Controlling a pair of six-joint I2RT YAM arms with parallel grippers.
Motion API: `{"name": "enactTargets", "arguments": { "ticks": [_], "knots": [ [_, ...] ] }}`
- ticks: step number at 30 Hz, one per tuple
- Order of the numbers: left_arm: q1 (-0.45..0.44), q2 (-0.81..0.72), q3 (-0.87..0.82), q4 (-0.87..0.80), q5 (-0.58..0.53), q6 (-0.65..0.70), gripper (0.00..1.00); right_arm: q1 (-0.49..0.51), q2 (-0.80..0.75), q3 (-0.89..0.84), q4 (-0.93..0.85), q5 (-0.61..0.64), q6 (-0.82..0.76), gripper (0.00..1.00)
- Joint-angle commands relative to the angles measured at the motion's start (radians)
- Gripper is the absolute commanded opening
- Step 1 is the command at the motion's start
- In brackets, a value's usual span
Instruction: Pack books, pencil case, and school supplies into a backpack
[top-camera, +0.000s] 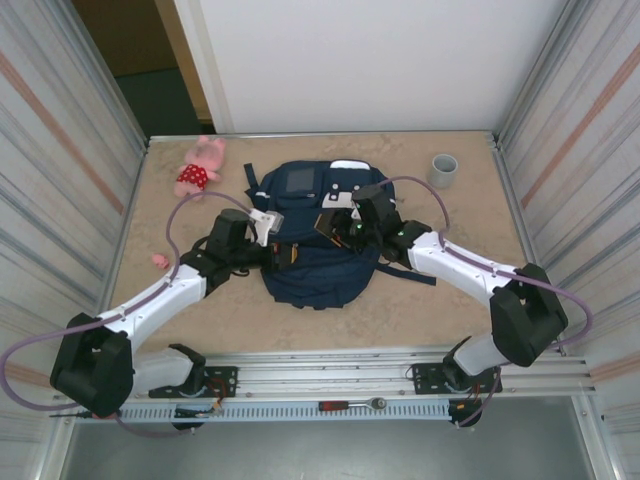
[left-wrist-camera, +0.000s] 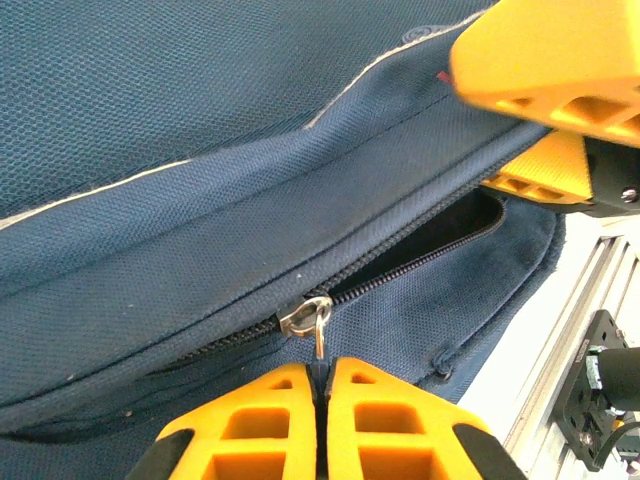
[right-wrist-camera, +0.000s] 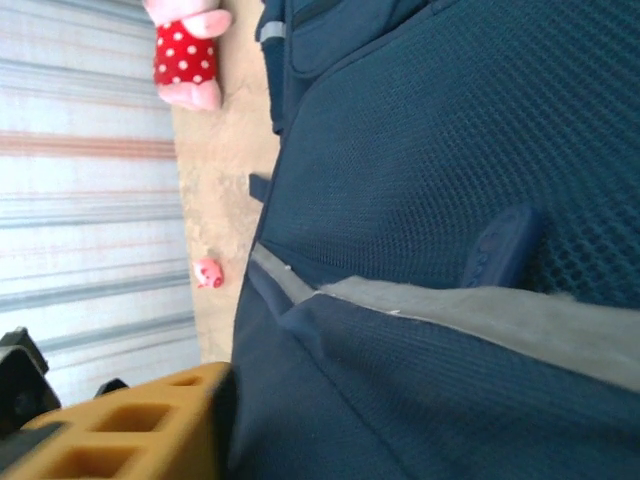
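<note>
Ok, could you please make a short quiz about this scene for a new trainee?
1. True or false: the zipper of the backpack is fully closed.
2. What is the left gripper shut on? A) a book B) the zipper pull C) a shoulder strap
3. Fill in: seen from above, the grey cup stands to the backpack's far ____.
Key: 1 false, it is partly open; 2 B; 3 right.

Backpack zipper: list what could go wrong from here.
1. The left pincer is shut on the thin pull tab under the slider with its very tips alone; it could slip off when tugged.
2. The backpack fabric lies slack and folded along the teeth, so the slider may jam.
3. The right pincer sits close to the end of the opening; the arms might collide.
</note>
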Motion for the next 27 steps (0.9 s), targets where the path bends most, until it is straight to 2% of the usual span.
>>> {"name": "enactTargets", "arguments": {
  "ticks": [1,2,5,9,13,15,16,18,19,22,24,27],
  "knots": [
    [-0.014,-0.007,0.028,0.025,-0.010,0.011,0.00,0.003,0.006,0.018,-0.004,0.040,-0.007,0.23],
    [-0.012,-0.005,0.032,0.006,-0.038,0.009,0.00,-0.006,0.001,0.021,-0.012,0.024,-0.020,0.15],
    [0.010,0.003,0.029,-0.042,-0.104,0.009,0.00,-0.049,-0.035,0.021,-0.050,-0.036,-0.066,0.03],
    [0.086,0.008,0.011,-0.090,-0.129,-0.007,0.00,-0.149,-0.093,0.024,-0.146,-0.171,-0.146,0.00],
    [0.107,-0.002,-0.004,-0.093,-0.128,0.026,0.00,-0.234,-0.128,0.024,-0.222,-0.214,-0.200,0.01],
    [0.107,0.006,-0.004,-0.075,-0.100,0.026,0.00,-0.241,-0.113,0.029,-0.207,-0.234,-0.188,0.07],
    [0.106,0.012,-0.005,-0.058,-0.073,0.022,0.00,-0.229,-0.107,0.029,-0.188,-0.231,-0.172,0.16],
    [0.103,0.023,-0.006,-0.011,-0.019,0.008,0.00,-0.192,-0.097,0.027,-0.148,-0.187,-0.141,0.46],
    [0.094,0.025,-0.009,0.009,-0.006,0.003,0.00,-0.167,-0.091,0.026,-0.131,-0.160,-0.123,0.53],
    [0.054,0.033,0.001,0.047,0.016,0.014,0.00,-0.096,-0.064,0.024,-0.070,-0.095,-0.078,0.57],
    [0.029,0.042,0.013,0.050,0.023,0.021,0.00,-0.067,-0.042,0.028,-0.054,-0.061,-0.067,0.52],
    [0.018,0.045,0.021,0.046,0.011,0.010,0.00,-0.059,-0.015,0.039,-0.057,-0.060,-0.073,0.24]
  ]
}}
